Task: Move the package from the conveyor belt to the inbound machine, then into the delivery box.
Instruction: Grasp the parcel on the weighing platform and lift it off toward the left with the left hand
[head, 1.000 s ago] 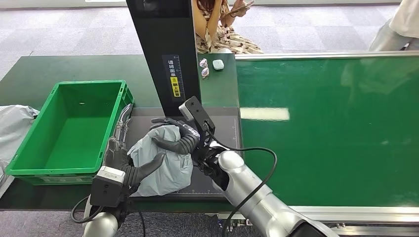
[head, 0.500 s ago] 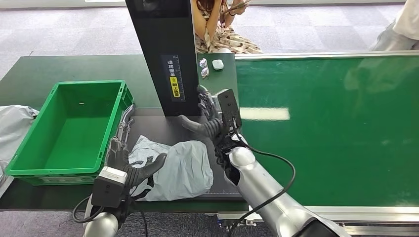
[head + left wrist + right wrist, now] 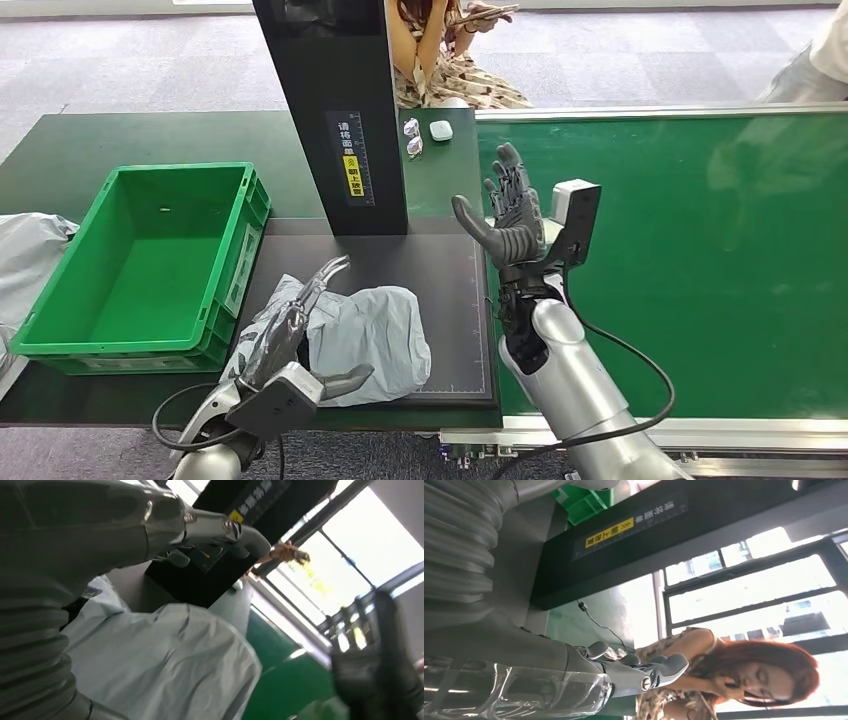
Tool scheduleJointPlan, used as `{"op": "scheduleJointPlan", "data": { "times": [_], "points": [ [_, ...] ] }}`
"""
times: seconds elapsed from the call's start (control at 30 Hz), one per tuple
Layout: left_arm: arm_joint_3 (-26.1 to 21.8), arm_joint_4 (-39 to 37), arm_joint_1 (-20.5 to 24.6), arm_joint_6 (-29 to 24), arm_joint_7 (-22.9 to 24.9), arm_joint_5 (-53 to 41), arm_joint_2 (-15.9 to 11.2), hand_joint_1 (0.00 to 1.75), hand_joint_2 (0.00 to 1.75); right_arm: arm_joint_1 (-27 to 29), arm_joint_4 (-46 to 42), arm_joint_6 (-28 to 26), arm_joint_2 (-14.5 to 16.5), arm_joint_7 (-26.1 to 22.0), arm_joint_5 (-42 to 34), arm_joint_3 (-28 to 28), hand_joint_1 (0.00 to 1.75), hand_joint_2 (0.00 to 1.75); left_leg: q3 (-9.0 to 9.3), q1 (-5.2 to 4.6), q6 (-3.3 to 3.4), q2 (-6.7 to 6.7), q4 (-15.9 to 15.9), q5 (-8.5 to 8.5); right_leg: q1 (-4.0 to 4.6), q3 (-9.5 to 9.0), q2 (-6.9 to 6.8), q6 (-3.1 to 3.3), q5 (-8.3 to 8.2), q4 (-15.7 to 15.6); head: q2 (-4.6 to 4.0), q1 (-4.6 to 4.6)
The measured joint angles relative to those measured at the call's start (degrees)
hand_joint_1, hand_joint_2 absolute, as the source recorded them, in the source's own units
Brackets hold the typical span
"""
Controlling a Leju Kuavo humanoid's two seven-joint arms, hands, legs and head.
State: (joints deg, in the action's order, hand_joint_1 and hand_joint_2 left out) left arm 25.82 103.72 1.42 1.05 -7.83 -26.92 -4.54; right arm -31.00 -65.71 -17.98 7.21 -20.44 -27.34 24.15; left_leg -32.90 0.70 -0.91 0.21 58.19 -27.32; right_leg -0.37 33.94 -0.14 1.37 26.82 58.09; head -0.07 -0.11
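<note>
Since the right hand (image 3: 512, 222) let go, package (image 3: 365, 335) flat under left hand (image 3: 290, 335).

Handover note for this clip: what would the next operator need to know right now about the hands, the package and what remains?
Left robot hand: fingers spread, lying on the package's left edge, not gripping it.
Right robot hand: open, raised over the near edge of the conveyor belt, holding nothing.
Package: grey bag lying flat on the dark inbound machine plate, in front of the black column.
Green box: to the left of the plate, with no package in it.
Done: belt-to-machine move.
Left: grasp the package and put it in the box.
</note>
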Motion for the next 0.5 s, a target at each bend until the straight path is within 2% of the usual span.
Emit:
{"op": "scheduleJointPlan", "data": {
  "times": [0.2, 0.37, 0.5],
  "points": [
    [1.4, -0.2, -1.2, 6.3, 4.4, -9.9, -3.3, 0.00, 1.75, 5.7, -7.7, 1.1, -1.1, -1.1, 0.4, -3.9, 0.00, 1.75, 0.00, 0.00, 0.00, 0.02, 0.0, -0.01, 0.00, 0.00, 0.01, 0.00, 0.00, 0.0, 0.00, 0.01],
    [1.5, -2.5, -2.3, 7.8, 2.8, -11.2, -7.0, 0.00, 1.75, 11.8, -16.1, 4.1, -2.0, -1.6, 1.3, -5.5, 0.00, 1.75, -0.01, 0.00, -0.01, 0.01, 0.0, -0.03, 0.00, 0.02, 0.01, 0.01, 0.03, 0.0, 0.00, 0.00],
    [0.9, -4.9, -0.9, 8.7, 1.9, -9.8, -8.2, 0.00, 1.75, 15.2, -21.7, 5.5, -2.3, -1.1, 2.4, -5.7, 0.00, 1.75, 0.00, 0.00, -0.02, 0.02, 0.0, -0.01, 0.00, 0.01, 0.01, 0.02, 0.02, 0.0, 0.00, 0.01]
  ]
}}
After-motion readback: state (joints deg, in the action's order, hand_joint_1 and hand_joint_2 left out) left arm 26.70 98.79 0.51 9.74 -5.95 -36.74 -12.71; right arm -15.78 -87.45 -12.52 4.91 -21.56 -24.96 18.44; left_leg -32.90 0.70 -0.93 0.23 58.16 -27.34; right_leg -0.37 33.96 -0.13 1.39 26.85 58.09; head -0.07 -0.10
